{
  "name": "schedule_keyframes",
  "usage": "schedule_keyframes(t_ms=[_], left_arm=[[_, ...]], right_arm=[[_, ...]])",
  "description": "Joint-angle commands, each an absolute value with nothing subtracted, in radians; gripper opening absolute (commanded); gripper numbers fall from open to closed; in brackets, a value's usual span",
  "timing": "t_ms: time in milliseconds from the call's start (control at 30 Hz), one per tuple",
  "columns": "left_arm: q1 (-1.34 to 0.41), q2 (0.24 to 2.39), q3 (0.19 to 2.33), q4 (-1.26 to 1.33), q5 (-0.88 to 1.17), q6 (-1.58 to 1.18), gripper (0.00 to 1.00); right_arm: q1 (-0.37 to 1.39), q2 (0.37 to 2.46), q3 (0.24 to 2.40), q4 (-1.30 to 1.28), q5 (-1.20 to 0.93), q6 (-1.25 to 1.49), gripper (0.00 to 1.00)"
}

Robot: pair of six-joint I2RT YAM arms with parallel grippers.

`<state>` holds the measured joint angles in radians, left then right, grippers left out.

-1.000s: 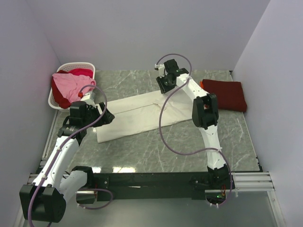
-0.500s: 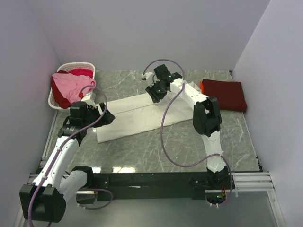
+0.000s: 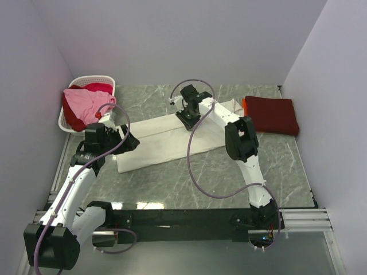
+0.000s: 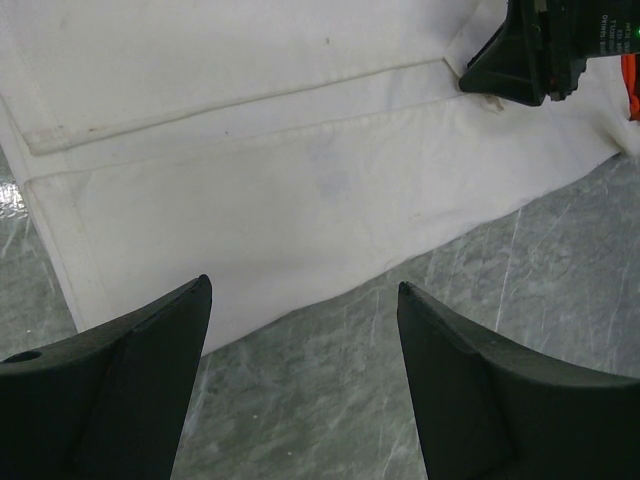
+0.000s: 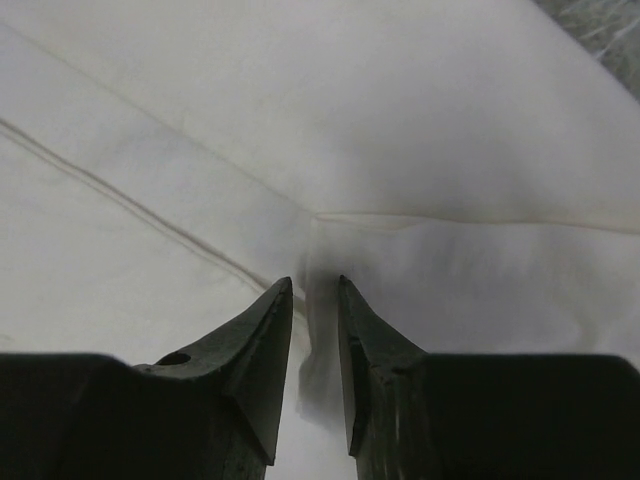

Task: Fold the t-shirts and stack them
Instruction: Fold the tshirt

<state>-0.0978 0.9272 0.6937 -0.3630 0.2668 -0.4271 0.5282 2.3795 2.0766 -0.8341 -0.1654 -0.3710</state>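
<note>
The cream-white t-shirt (image 3: 155, 143) lies as a long band across the middle of the table, its right end lifted and folded over toward the left. My right gripper (image 3: 184, 118) sits over the middle of the shirt; in the right wrist view the gripper (image 5: 314, 285) has its jaws nearly together with the cream cloth (image 5: 400, 100) loose below them. My left gripper (image 3: 129, 142) hovers open over the shirt's near-left hem (image 4: 250, 180), with the hem and table between the fingertips (image 4: 303, 290). A folded dark red t-shirt (image 3: 274, 113) rests at the right.
A white slatted basket (image 3: 109, 80) stands at the far left corner, holding a pink t-shirt (image 3: 83, 102) and a red one (image 3: 97, 87). Side walls close in on left and right. The right arm's cable loops above the shirt's near right part.
My right gripper has travelled toward the front, over the shirt's middle, leaving the cloth's right end where it was, and its jaws have narrowed. The left arm has not moved.
</note>
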Motion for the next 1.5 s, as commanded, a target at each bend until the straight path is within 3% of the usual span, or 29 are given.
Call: schedule_keyframes(t_ms=[0, 167, 433, 633, 800, 900, 1000, 1367, 1467], left_arm=[[-0.101, 0.908, 0.693, -0.33, 0.291, -0.41, 0.8], [-0.101, 0.887, 0.681, -0.313, 0.281, -0.495, 0.8], [-0.104, 0.914, 0.453, -0.089, 0.302, -0.908, 0.75], [-0.132, 1.0, 0.383, -0.089, 0.118, -1.092, 0.72], [-0.152, 1.054, 0.379, -0.147, -0.052, -1.238, 0.7], [-0.155, 1.107, 0.4, -0.222, -0.092, -1.302, 0.6], [-0.166, 1.132, 0.419, -0.31, -0.107, -1.336, 0.6], [-0.192, 0.839, 0.442, -0.615, -0.233, -1.446, 0.62], [-0.192, 0.819, 0.413, -0.611, -0.177, -1.457, 0.61]], right_arm=[[0.525, 2.34, 2.134, -0.873, -0.213, -0.365, 0.33], [0.462, 2.059, 1.973, -0.83, -0.319, -0.394, 0.47], [0.069, 1.744, 1.539, -0.775, -0.537, -0.436, 0.51], [-0.174, 1.807, 1.457, -0.767, -0.635, -0.459, 0.5], [-0.219, 1.851, 1.479, -0.785, -0.686, -0.456, 0.5], [-0.219, 1.855, 1.48, -0.781, -0.689, -0.449, 0.51], [-0.219, 1.859, 1.486, -0.784, -0.664, -0.459, 0.5], [-0.219, 1.871, 1.468, -0.764, -0.612, -0.468, 0.51], [-0.219, 1.873, 1.474, -0.772, -0.615, -0.472, 0.5]])
